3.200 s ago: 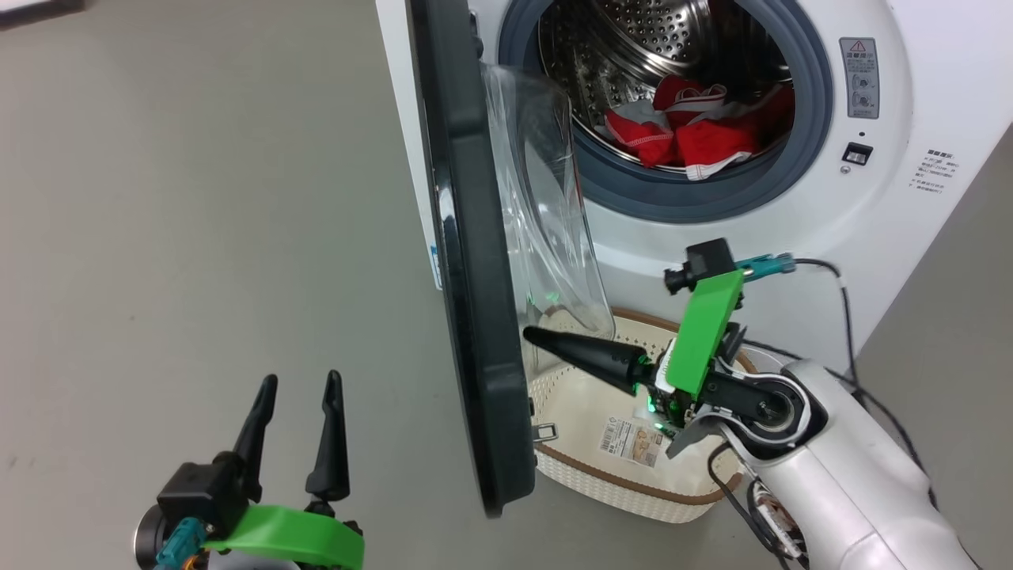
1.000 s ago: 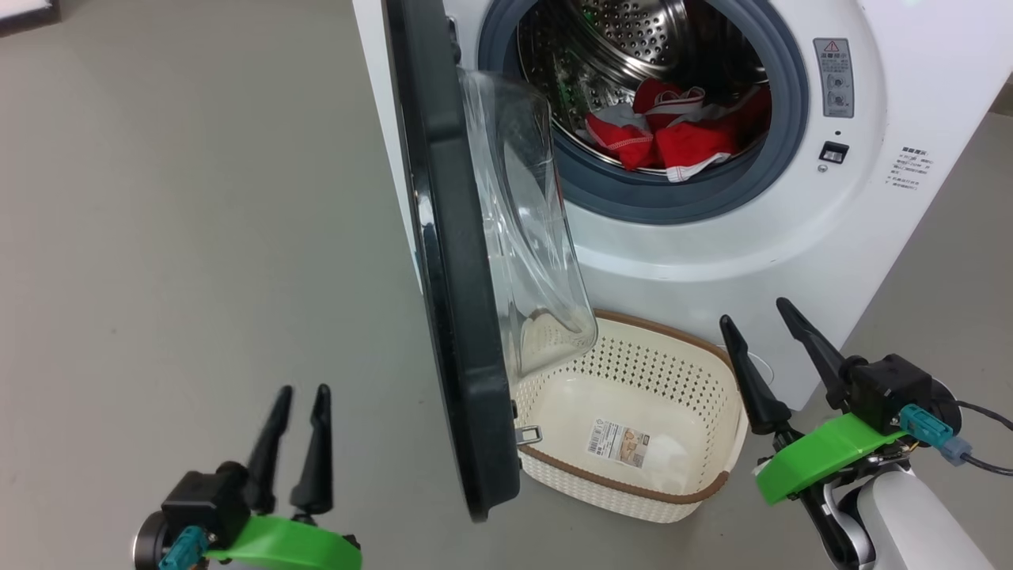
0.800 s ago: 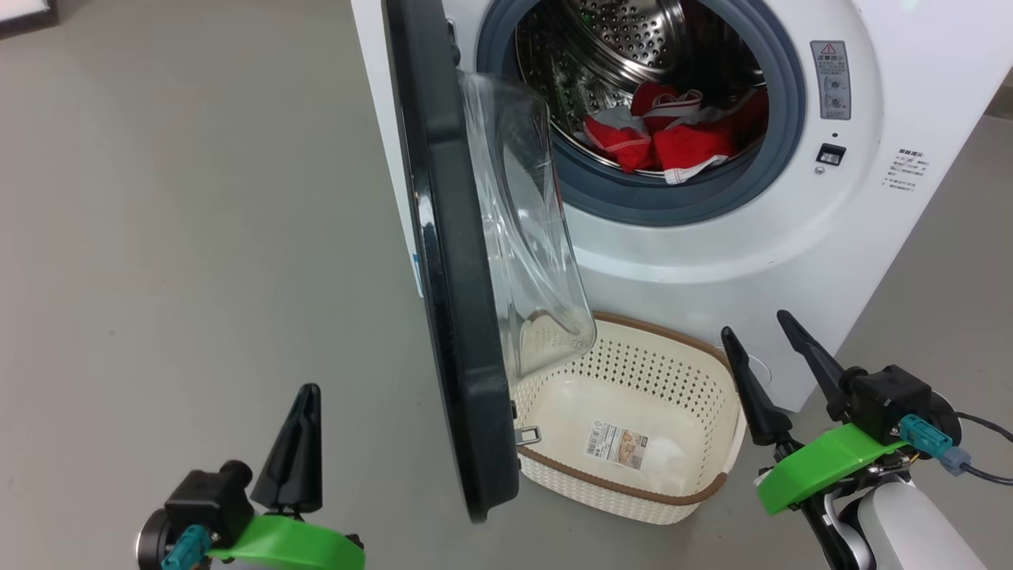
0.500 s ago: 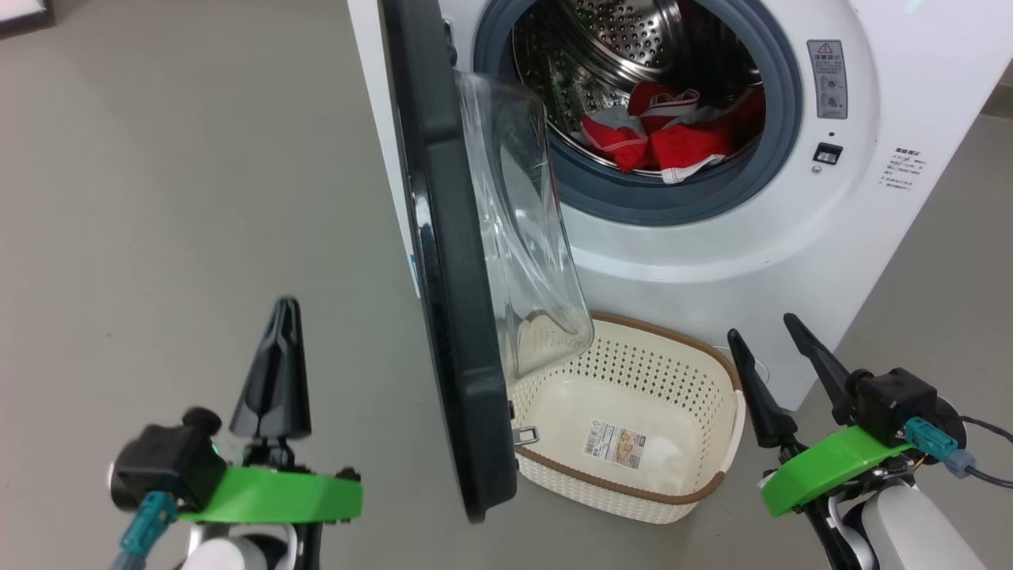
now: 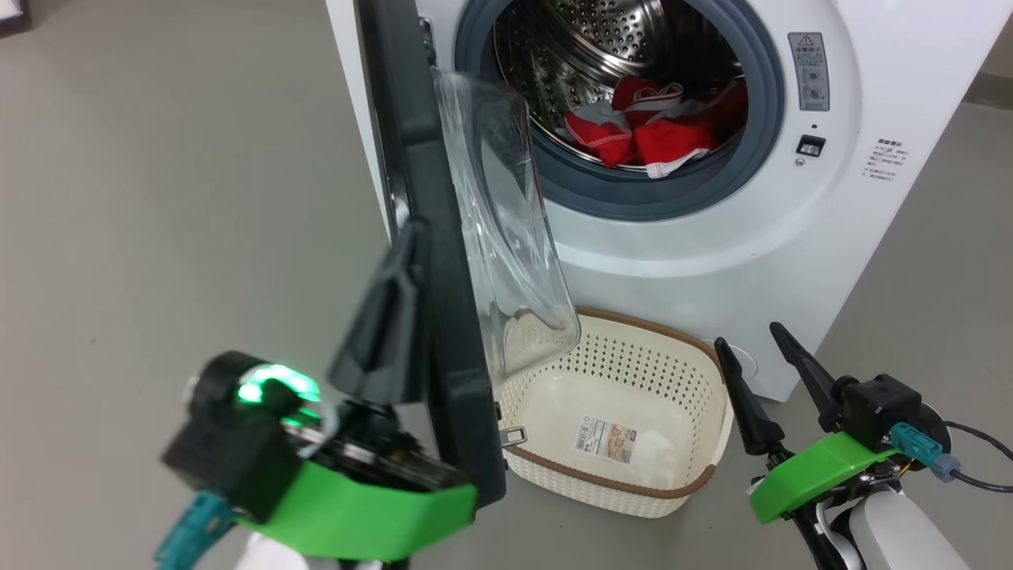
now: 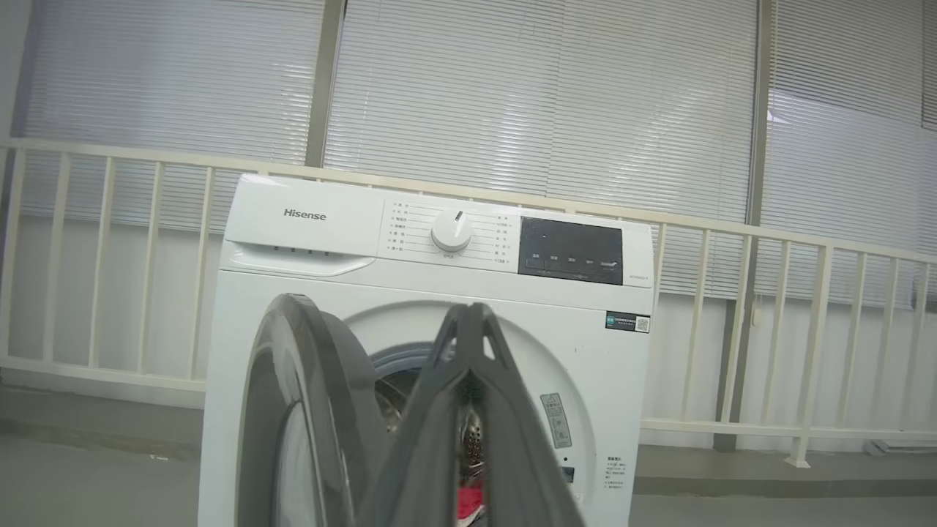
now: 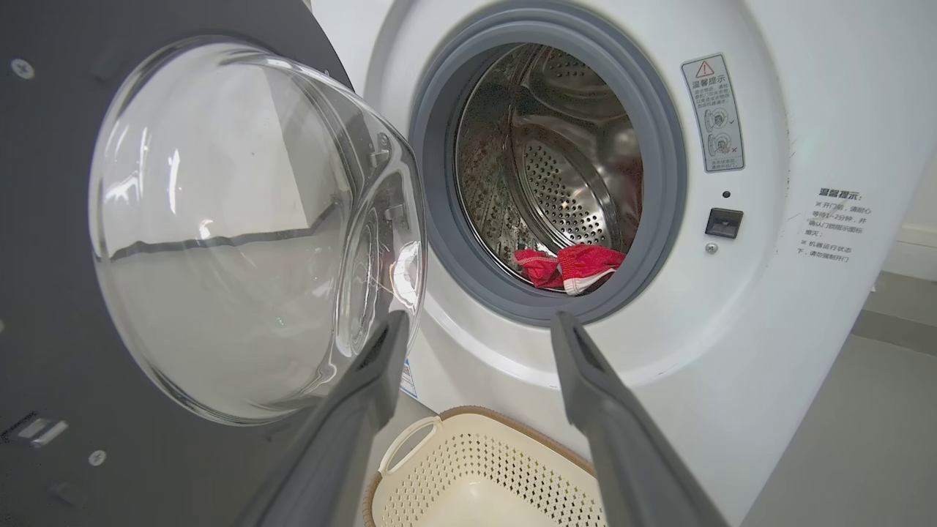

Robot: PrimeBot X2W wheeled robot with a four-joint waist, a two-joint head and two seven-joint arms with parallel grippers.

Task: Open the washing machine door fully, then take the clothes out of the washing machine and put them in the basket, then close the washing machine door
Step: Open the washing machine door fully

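Observation:
The white washing machine (image 5: 696, 237) stands ahead with its drum open. Its black-rimmed door (image 5: 463, 396) hangs edge-on toward me, glass bowl (image 5: 498, 206) facing right. Red clothes (image 5: 641, 131) with white trim lie in the drum. The cream basket (image 5: 601, 495) sits on the floor below the opening, holding only its paper label. My left gripper (image 5: 410, 236) is shut and blurred, raised against the door's outer left side. In the left wrist view its fingertips (image 6: 468, 315) meet. My right gripper (image 5: 748, 334) stands open right of the basket, framing the clothes (image 7: 571, 263) in the right wrist view.
Grey floor spreads to the left of the door and right of the machine. A pale railing (image 6: 732, 234) and window blinds stand behind the washer. A black cable (image 5: 977, 479) trails from my right wrist.
My left gripper shut and rose from the lower left up to the door's outer side. My right gripper drew back from inside the door to beside the basket. The camera shifted slightly.

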